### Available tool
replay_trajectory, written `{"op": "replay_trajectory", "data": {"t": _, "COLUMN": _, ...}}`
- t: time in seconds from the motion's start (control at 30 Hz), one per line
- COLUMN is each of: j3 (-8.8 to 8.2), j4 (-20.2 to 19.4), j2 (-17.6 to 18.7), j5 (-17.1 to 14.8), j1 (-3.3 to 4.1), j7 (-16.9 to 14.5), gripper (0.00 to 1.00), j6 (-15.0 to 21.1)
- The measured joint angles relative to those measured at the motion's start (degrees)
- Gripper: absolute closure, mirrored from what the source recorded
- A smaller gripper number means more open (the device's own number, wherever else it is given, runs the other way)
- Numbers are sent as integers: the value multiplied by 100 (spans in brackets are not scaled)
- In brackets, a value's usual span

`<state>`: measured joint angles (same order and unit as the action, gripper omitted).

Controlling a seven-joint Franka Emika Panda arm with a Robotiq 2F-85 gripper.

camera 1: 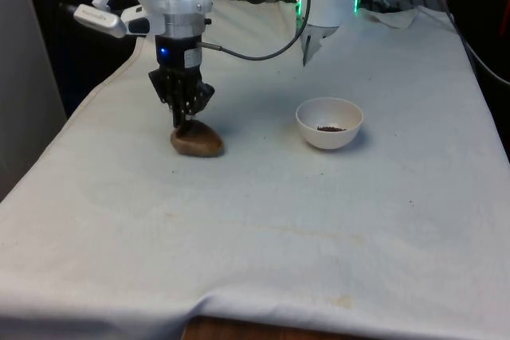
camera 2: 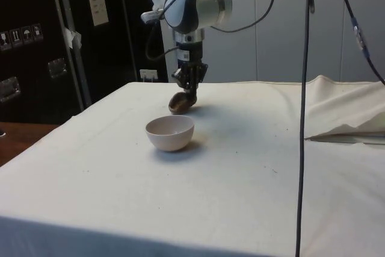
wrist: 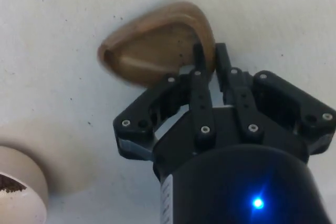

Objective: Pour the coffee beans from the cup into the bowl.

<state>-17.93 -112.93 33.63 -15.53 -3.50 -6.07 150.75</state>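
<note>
White cloth underlies the downward-pointing end effector (camera 1: 189, 123) pinching the tilted cup's (camera 1: 197, 141) rim.

A lab: cloth-draped table (camera 1: 319, 220), hanging cables (camera 2: 304, 88), dark equipment cabinets (camera 2: 36, 40).

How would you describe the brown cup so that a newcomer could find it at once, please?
On the white cloth, look directly under the black gripper, whose fingers pinch its rim. There the cup sits tilted, opening up, towards the front view's left of the bowl. It is brown and wooden-looking; the bowl is white and upright.
</note>
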Motion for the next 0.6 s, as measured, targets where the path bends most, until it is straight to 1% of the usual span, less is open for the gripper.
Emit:
{"op": "replay_trajectory", "data": {"t": 0.03, "j3": 0, "j4": 0, "j2": 0, "j5": -11, "j1": 0, "j7": -11, "gripper": 87, "j6": 0}}
{"op": "replay_trajectory", "data": {"t": 0.07, "j3": 0, "j4": 0, "j2": 0, "j5": -11, "j1": 0, "j7": -11, "gripper": 79, "j6": 0}}
{"op": "replay_trajectory", "data": {"t": 0.1, "j3": -6, "j4": 0, "j2": 0, "j5": -17, "j1": 0, "j7": -17, "gripper": 79, "j6": 0}}
{"op": "replay_trajectory", "data": {"t": 0.13, "j3": -6, "j4": 0, "j2": 0, "j5": -17, "j1": 0, "j7": -17, "gripper": 74, "j6": 0}}
{"op": "replay_trajectory", "data": {"t": 0.17, "j3": -6, "j4": 0, "j2": 0, "j5": -17, "j1": 0, "j7": -17, "gripper": 63, "j6": 0}}
{"op": "replay_trajectory", "data": {"t": 0.43, "j3": -11, "j4": 0, "j2": 0, "j5": -23, "j1": 0, "j7": -23, "gripper": 22, "j6": 0}}
{"op": "replay_trajectory", "data": {"t": 0.47, "j3": -11, "j4": 0, "j2": 0, "j5": -23, "j1": 0, "j7": -23, "gripper": 22, "j6": 0}}
{"op": "replay_trajectory", "data": {"t": 0.5, "j3": -11, "j4": 0, "j2": 0, "j5": -23, "j1": 0, "j7": -23, "gripper": 12, "j6": 0}}
{"op": "replay_trajectory", "data": {"t": 0.53, "j3": -11, "j4": 0, "j2": 0, "j5": -29, "j1": 0, "j7": -23, "gripper": 7, "j6": 0}}
{"op": "replay_trajectory", "data": {"t": 0.57, "j3": -17, "j4": 6, "j2": -6, "j5": -29, "j1": 0, "j7": -23, "gripper": 2, "j6": 0}}
{"op": "replay_trajectory", "data": {"t": 0.6, "j3": -23, "j4": 17, "j2": -23, "j5": -29, "j1": 0, "j7": -23, "gripper": 0, "j6": -6}}
